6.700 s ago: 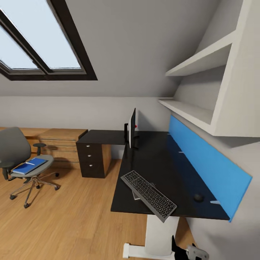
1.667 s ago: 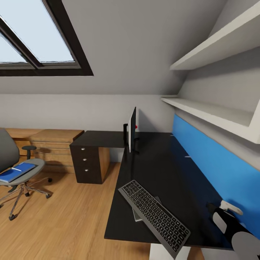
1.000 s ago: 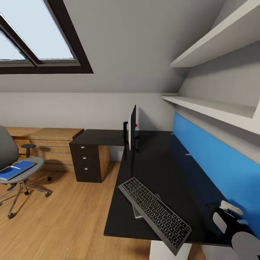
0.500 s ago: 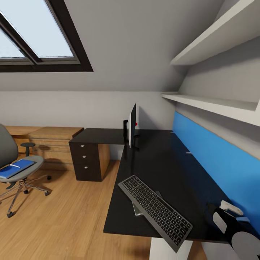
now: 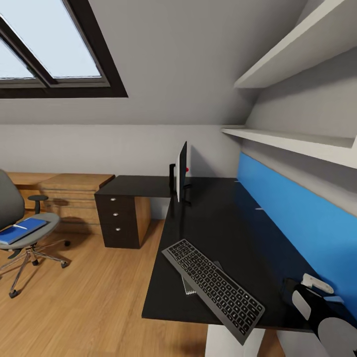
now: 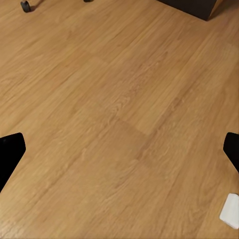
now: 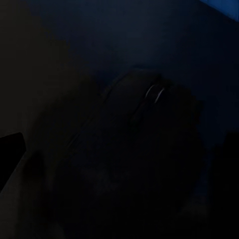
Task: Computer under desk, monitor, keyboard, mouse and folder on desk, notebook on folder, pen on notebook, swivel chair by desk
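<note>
Black desk point(image 5: 233, 233) runs along the blue back panel point(image 5: 292, 218), and on it the monitor point(image 5: 182, 171) stands edge-on at the far end, upright on its stand. Nearer, the keyboard point(image 5: 213, 283) lies slantwise at the front edge, one corner jutting past it, and the notebook point(image 5: 188, 287) peeks out from beneath it, so the keyboard rests partly on top. At the desk's near right corner sits the right arm point(image 5: 322, 317), white and grey, low over the desktop by the panel. Its wrist camera looks straight down on the mouse point(image 7: 149, 114), dark on the dark desk, close between the fingers; whether those jaws are closed on it or merely hovering I cannot tell, it is too murky. Over by the window wall, well apart from the desk, the chair point(image 5: 20, 223) holds the folder point(image 5: 22, 231) flat on its seat, with the white pen point(image 5: 20, 227) lying on the folder. Left gripper point(image 6: 119, 149) hangs over bare wood floor point(image 6: 114, 99), fingers spread wide, nothing between them. Beyond, a wooden cabinet point(image 5: 74, 196) stands beside the black drawer unit point(image 5: 121, 218).
</note>
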Robot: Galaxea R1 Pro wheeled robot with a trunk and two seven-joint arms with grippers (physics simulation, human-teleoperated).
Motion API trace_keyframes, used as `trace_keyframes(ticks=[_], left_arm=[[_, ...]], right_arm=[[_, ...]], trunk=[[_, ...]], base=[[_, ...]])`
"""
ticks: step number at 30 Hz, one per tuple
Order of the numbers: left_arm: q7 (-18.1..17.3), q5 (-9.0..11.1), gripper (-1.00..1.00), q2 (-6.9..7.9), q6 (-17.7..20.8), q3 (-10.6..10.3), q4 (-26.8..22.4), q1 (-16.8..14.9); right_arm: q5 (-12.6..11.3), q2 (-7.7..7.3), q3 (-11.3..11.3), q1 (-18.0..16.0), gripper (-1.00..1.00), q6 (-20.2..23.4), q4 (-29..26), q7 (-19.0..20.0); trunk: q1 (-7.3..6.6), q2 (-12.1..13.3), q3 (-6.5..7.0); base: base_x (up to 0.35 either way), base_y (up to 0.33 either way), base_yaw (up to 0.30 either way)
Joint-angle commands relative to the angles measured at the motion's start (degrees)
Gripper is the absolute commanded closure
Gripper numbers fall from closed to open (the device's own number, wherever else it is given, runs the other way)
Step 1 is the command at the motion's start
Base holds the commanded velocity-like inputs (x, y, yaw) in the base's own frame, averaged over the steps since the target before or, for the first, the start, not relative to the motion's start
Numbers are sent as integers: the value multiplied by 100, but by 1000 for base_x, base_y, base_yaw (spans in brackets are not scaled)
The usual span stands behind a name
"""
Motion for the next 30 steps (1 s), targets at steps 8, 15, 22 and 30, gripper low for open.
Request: trace_keyframes(ticks=[8,15,22,30], left_arm=[[2,61,-100,-2,-5,-5,5,0],[1,62,-100,-2,-5,-6,13,0],[-7,61,-100,-5,-5,-6,15,0],[-7,62,-100,-2,-12,-6,24,0]], right_arm=[[-154,-1,-23,3,100,35,39,-1],[-154,-1,-21,3,100,20,37,-1],[-154,-1,-21,3,100,17,17,-1],[-148,-1,-21,3,100,-11,-20,23]], trunk=[[1,-2,-6],[1,-2,-6],[1,-2,-6],[-21,38,12]], base=[[0,0,0],[0,0,0],[0,0,0],[0,0,0]])
